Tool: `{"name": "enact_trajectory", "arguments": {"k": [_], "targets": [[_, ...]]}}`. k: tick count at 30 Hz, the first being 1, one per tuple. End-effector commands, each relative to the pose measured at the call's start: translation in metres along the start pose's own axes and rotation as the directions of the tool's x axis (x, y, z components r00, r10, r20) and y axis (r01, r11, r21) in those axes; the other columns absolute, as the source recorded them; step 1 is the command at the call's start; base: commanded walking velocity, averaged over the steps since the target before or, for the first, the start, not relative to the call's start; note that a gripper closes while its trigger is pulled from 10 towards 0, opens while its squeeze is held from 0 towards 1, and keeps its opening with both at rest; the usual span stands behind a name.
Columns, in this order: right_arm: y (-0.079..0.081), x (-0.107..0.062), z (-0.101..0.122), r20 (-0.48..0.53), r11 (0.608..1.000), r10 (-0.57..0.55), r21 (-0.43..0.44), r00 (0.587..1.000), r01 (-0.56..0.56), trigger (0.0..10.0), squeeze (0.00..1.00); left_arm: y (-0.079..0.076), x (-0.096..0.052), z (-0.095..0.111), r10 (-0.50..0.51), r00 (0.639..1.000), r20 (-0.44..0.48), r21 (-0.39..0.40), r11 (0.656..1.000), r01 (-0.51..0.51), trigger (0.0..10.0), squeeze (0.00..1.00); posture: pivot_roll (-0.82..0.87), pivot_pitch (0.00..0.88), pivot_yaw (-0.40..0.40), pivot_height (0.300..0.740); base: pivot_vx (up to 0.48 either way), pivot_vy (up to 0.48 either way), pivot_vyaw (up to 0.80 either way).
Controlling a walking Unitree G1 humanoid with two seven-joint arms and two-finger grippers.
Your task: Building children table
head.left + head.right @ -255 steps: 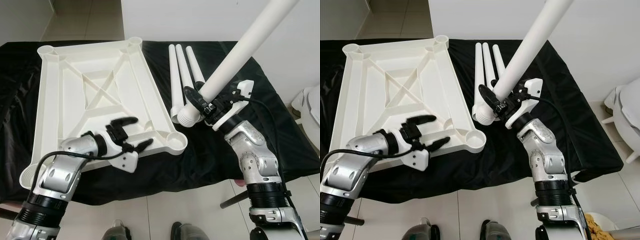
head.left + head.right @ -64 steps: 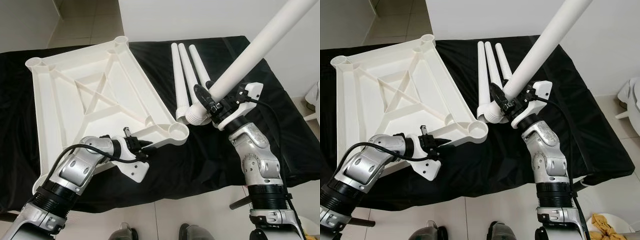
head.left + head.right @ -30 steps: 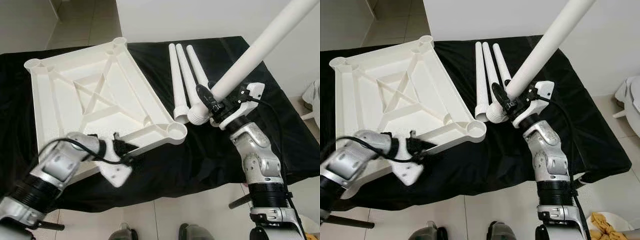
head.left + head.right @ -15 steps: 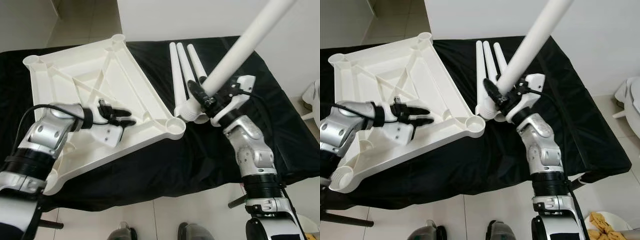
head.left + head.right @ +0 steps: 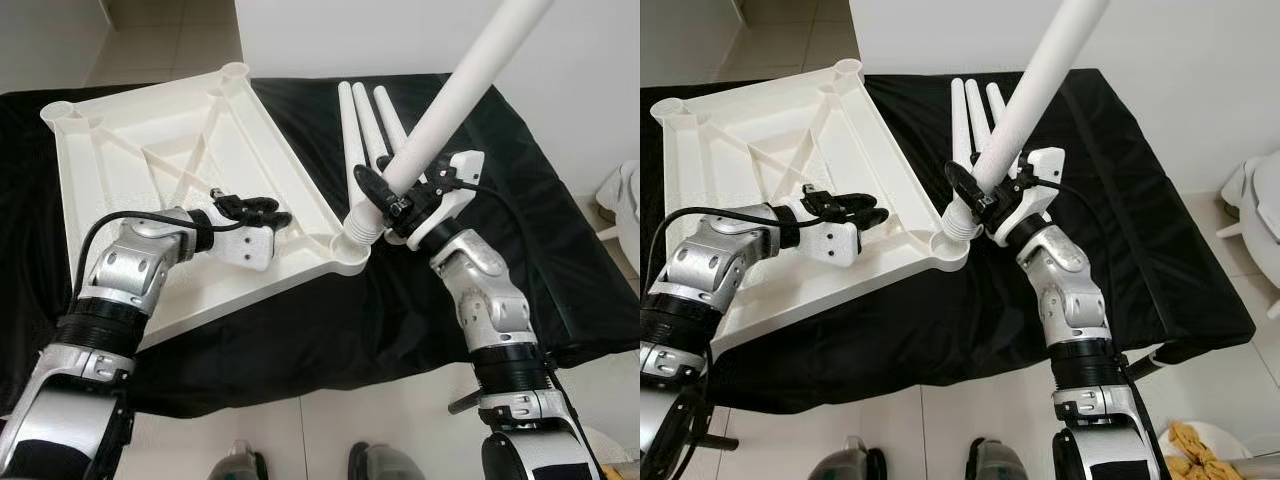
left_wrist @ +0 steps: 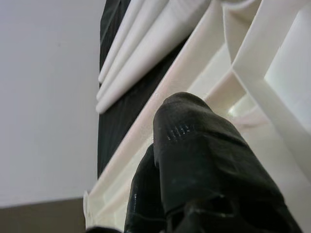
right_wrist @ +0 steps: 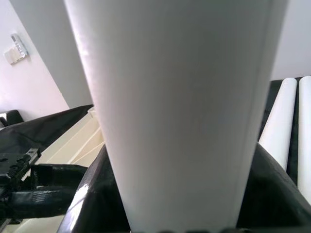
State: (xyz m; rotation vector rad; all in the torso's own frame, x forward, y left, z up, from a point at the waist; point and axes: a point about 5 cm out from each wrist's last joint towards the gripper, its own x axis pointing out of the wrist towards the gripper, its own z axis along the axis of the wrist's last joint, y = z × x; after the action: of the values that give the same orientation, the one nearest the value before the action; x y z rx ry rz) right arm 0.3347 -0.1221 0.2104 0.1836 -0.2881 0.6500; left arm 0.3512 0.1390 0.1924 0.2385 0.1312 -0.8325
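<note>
So the white table panel [image 5: 170,160] lies underside-up on the black-draped tabletop [image 5: 560,260], sockets facing up so legs can go in. The right gripper [image 5: 385,195] is clamped around a table leg [image 5: 455,100], its ribbed end right at the near corner socket [image 5: 350,245]. The left gripper [image 5: 262,214], fingers only narrowly apart, moves over the panel's ribs. Three spare legs [image 5: 365,125] lie beside. No brand or writing readable anywhere

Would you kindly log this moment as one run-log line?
right gripper: shut on long white plastic table leg, ribbed end at tabletop corner socket | left gripper: moving over upturned white plastic tabletop | three spare white legs: on black cloth
</note>
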Motion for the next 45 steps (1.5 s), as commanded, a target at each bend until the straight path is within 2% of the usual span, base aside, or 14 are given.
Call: {"name": "enact_trajectory", "arguments": {"k": [1, 2, 5, 10, 11, 16, 19, 22, 29, 31, 33, 40, 45], "targets": [[0.006, 0.006, 0.002, 0.017, 1.000, 0.018, -0.014, 1.000, -0.018, 10.0, 0.00, 0.003, 0.000, -0.002, 0.045, 0.999, -0.003, -0.006, 0.999, -0.045, 10.0, 0.00, 0.02, 0.092, 0.000, 0.740, 0.000, 0.000, 0.00], [0.007, 0.010, 0.002, 0.016, 1.000, 0.008, -0.012, 1.000, -0.008, 10.0, 0.00, 0.005, 0.001, -0.001, 0.103, 0.995, 0.014, -0.027, 0.994, -0.102, 10.0, 0.00, 0.02, 0.093, -0.001, 0.740, 0.000, 0.000, 0.00], [0.006, 0.011, 0.002, 0.016, 1.000, -0.003, -0.012, 1.000, 0.003, 10.0, 0.00, 0.005, 0.001, 0.000, 0.120, 0.992, 0.031, -0.031, 0.992, -0.119, 10.0, 0.00, 0.02, 0.093, -0.003, 0.740, 0.000, 0.000, 0.00], [0.004, 0.014, 0.002, 0.001, 0.998, -0.058, -0.016, 0.998, 0.058, 10.0, 0.00, 0.007, 0.002, 0.003, 0.208, 0.975, 0.072, -0.059, 0.977, -0.204, 10.0, 0.00, 0.02, 0.096, -0.009, 0.740, 0.000, 0.000, 0.00], [0.002, 0.015, 0.001, -0.010, 0.997, -0.082, -0.018, 0.997, 0.082, 10.0, 0.00, 0.007, 0.004, 0.007, 0.245, 0.966, 0.087, -0.107, 0.966, -0.235, 10.0, 0.00, 0.02, 0.098, -0.013, 0.740, 0.000, 0.000, 0.00], [0.001, 0.014, -0.001, -0.020, 0.996, -0.086, -0.016, 0.996, 0.086, 10.0, 0.00, 0.006, 0.006, 0.013, 0.287, 0.951, 0.111, -0.134, 0.953, -0.272, 10.0, 0.00, 0.01, 0.098, -0.018, 0.740, 0.000, 0.000, 0.00], [0.001, 0.013, -0.001, -0.010, 0.996, -0.087, -0.035, 0.996, 0.087, 10.0, 0.00, 0.006, 0.006, 0.020, 0.337, 0.930, 0.147, -0.154, 0.936, -0.315, 10.0, 0.00, 0.00, 0.096, -0.018, 0.740, 0.000, 0.000, 0.00], [0.002, 0.010, -0.001, 0.004, 0.997, -0.071, -0.038, 0.997, 0.071, 10.0, 0.00, 0.011, 0.002, 0.021, 0.399, 0.904, 0.155, -0.131, 0.915, -0.381, 10.0, 0.00, 0.00, 0.086, -0.015, 0.740, 0.000, 0.000, 0.00], [0.003, 0.007, 0.000, 0.012, 0.997, -0.066, -0.045, 0.998, 0.066, 10.0, 0.00, 0.015, -0.005, 0.025, 0.448, 0.872, 0.198, -0.141, 0.893, -0.427, 10.0, 0.00, -0.01, 0.081, -0.005, 0.740, 0.000, 0.000, 0.00], [0.004, 0.005, 0.000, 0.016, 0.996, -0.073, -0.047, 0.997, 0.073, 10.0, 0.00, 0.018, -0.009, 0.028, 0.501, 0.838, 0.217, -0.153, 0.865, -0.477, 10.0, 0.00, -0.01, 0.086, -0.002, 0.740, 0.000, 0.000, 0.00], [0.004, 0.005, 0.000, 0.018, 0.996, -0.074, -0.052, 0.997, 0.075, 10.0, 0.00, 0.019, -0.010, 0.027, 0.523, 0.827, 0.205, -0.145, 0.852, -0.503, 10.0, 0.00, -0.02, 0.088, 0.000, 0.740, 0.000, 0.000, 0.00], [0.006, 0.005, 0.003, 0.036, 0.994, -0.077, -0.070, 0.996, 0.080, 10.0, 0.00, 0.017, -0.010, 0.027, 0.532, 0.820, 0.211, -0.143, 0.847, -0.513, 10.0, 0.00, -0.03, 0.095, 0.016, 0.740, 0.000, 0.000, 0.00], [0.005, 0.004, 0.005, 0.046, 0.992, -0.092, -0.081, 0.995, 0.095, 10.0, 0.00, 0.016, -0.010, 0.029, 0.569, 0.793, 0.217, -0.160, 0.822, -0.547, 10.0, 0.00, -0.08, 0.104, 0.022, 0.740, 0.000, 0.000, 0.00]]}}
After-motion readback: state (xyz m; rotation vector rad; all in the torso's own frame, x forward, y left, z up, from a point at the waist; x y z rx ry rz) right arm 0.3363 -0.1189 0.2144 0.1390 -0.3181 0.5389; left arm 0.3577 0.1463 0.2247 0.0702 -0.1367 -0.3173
